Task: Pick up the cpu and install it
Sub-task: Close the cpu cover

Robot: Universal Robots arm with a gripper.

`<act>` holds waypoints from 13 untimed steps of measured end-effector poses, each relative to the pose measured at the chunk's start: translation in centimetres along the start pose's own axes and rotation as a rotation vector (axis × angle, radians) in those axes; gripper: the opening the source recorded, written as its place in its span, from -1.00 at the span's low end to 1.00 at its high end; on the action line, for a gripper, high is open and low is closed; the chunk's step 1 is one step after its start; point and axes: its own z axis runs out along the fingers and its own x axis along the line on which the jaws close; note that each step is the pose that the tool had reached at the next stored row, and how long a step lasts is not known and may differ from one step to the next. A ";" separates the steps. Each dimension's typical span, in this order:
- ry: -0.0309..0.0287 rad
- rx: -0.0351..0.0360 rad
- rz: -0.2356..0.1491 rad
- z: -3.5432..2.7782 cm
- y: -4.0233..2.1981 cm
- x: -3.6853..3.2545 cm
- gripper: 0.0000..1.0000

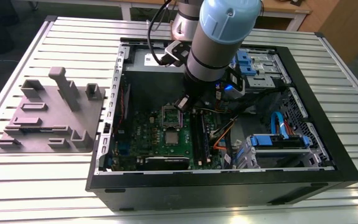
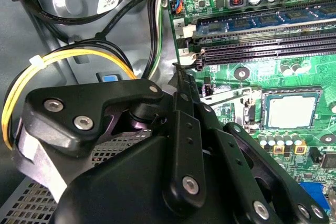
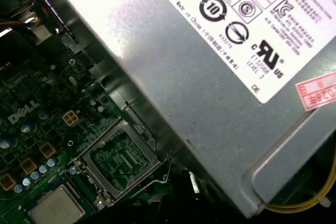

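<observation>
The cpu (image 1: 171, 136) is a small silvery square lying flat on the green motherboard (image 1: 148, 140) inside the open computer case. It sits in the socket, just beside the socket's opened metal frame (image 1: 171, 116). Both wrist views show the cpu (image 2: 291, 111) (image 3: 55, 209) bare and untouched. The socket (image 3: 118, 158) stands open with its lever swung aside. My gripper (image 1: 182, 103) hangs over the board at the frame's far edge, a short way from the cpu. In the second wrist view the gripper (image 2: 184, 77) is a black linkage that hides much of the board.
A large grey power-supply box (image 3: 210, 77) with a white label stands close beside the socket. Memory slots (image 2: 262, 51) and yellow cables (image 2: 79, 59) lie near the gripper. Blue drive cages (image 1: 278, 140) fill the case at the exterior view's right. A grey fixture plate (image 1: 48, 116) rests on the table outside.
</observation>
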 end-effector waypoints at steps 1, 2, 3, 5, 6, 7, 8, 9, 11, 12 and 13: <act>-0.0002 -0.0001 0.000 0.05 0.00 0.00 -0.80; 0.0000 0.0000 0.000 0.09 -0.01 0.00 -0.80; 0.0001 -0.0001 0.000 0.13 -0.01 0.00 -0.80; -0.0001 -0.0001 0.000 0.23 -0.01 0.00 -0.80; 0.0002 -0.0001 0.000 0.24 -0.01 0.00 -0.80; 0.0009 0.0005 0.000 0.25 -0.01 -0.01 -0.80; 0.0019 0.0014 0.000 0.26 -0.01 -0.01 -0.80; 0.0043 0.0035 0.000 0.27 -0.01 0.00 -0.80; 0.0146 0.0127 0.001 0.27 0.03 0.03 -0.80; 0.0165 0.0143 0.001 0.28 0.02 0.03 -0.80; 0.0177 0.0149 0.001 0.26 0.02 0.03 -0.80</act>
